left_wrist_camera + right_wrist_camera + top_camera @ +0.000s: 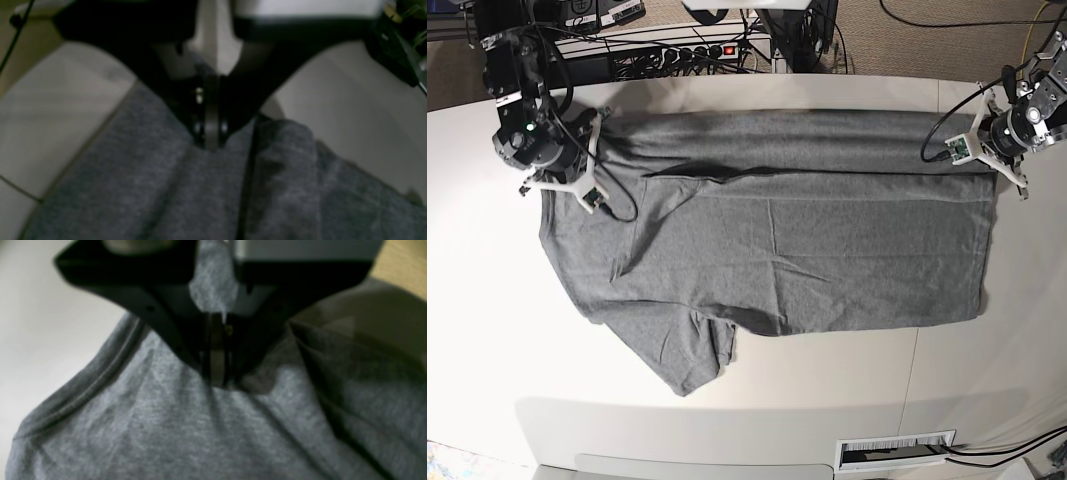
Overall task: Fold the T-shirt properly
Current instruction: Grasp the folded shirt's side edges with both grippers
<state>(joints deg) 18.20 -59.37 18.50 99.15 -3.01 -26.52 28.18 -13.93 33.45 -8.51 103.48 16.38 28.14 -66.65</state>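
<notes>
- Two grippers are clamped on the T-shirt (777, 240), which lies spread across the white table (727, 420), collar end toward the left of the base view and hem toward the right.
- Nearest the camera, one short sleeve (682, 350) sticks out over bare tabletop, not yet tucked in; plenty of open room lies on that near side, apart from a slotted vent (895, 452) at the near edge.
- Across the middle the cloth is mostly flat, with a few creases.
- Along the far side a long band of fabric already appears folded over the body, its edge (827, 172) running left to right.
- At far left, the right gripper (217, 380) pinches cloth beside the ribbed collar (83, 386), jaws closed on it.
- At far right, the left gripper (210, 143) is clenched on the hem corner, close to the table's right edge.
- To do this fold well, I judge both arms should travel together at equal height, keeping the cloth taut so the edge lands straight.
- Beyond the far edge, a power strip (677, 52) and cables crowd the space; moves are safer kept toward the near side.
</notes>
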